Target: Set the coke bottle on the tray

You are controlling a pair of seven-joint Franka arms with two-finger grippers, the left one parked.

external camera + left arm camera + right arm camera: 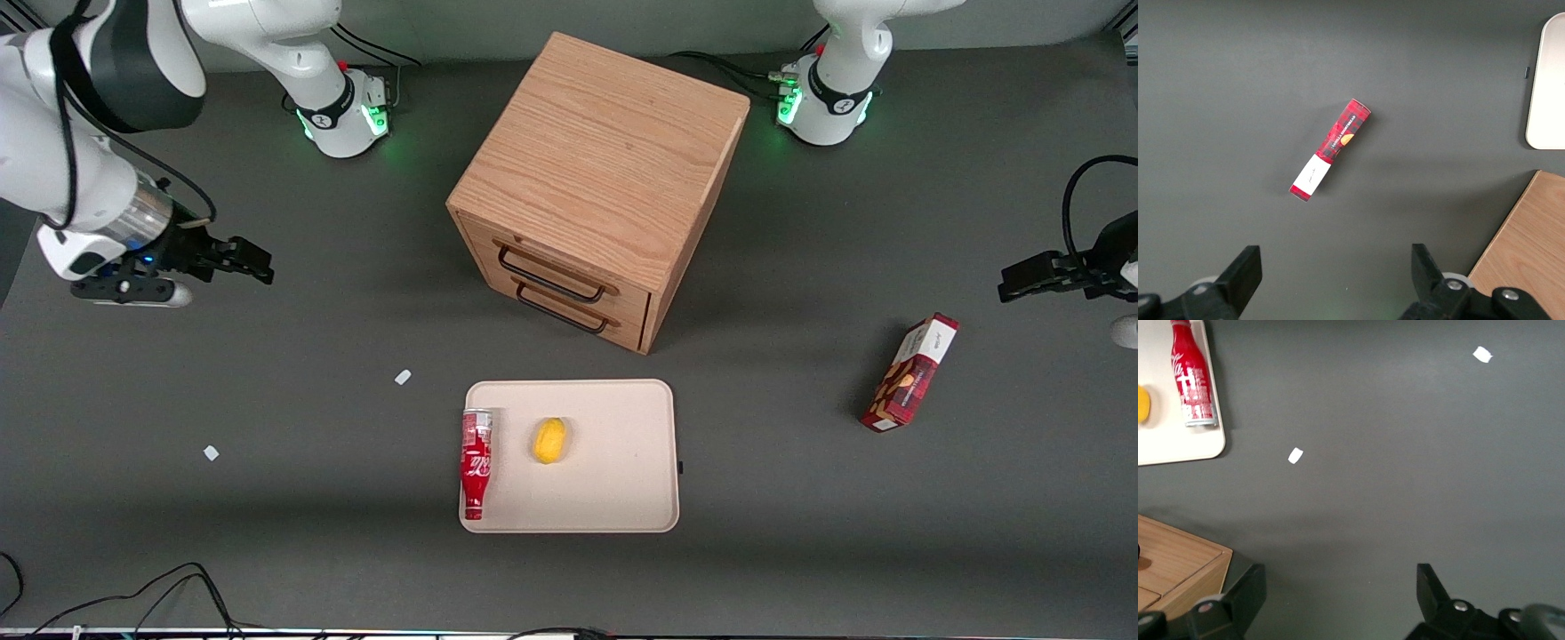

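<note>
On the tray: the coke bottle (476, 462) lies on its side along the tray's edge toward the working arm's end, its silver base pointing to the drawer cabinet and its red cap pointing to the front camera.
Coke bottle, right wrist view: the same bottle (1191, 380) shows lying flat just inside the tray's rim (1178, 453), white script along its red body.
Tray: a cream-beige rectangle with rounded corners (622, 462), lying on the dark table nearer the front camera than the cabinet.
Yellow item: a small rounded yellow object (549, 440) rests on the tray just beside the bottle, apart from it; what it is cannot be told.
Gripper: the right arm's gripper (240, 258) hangs above bare table toward the working arm's end, well apart from the tray and bottle.
Fingers: spread apart and grasping nothing; in the right wrist view the two fingers (1238, 597) frame only grey table.
Cabinet: a wooden two-drawer cabinet (605, 169) stands mid-table, both drawers closed, dark handles facing the tray.
Snack box: a red box (910, 372) lies toward the parked arm's end of the table, well apart from the tray.
White scraps: two small white bits (403, 377) and (211, 453) lie on the table between gripper and tray.
</note>
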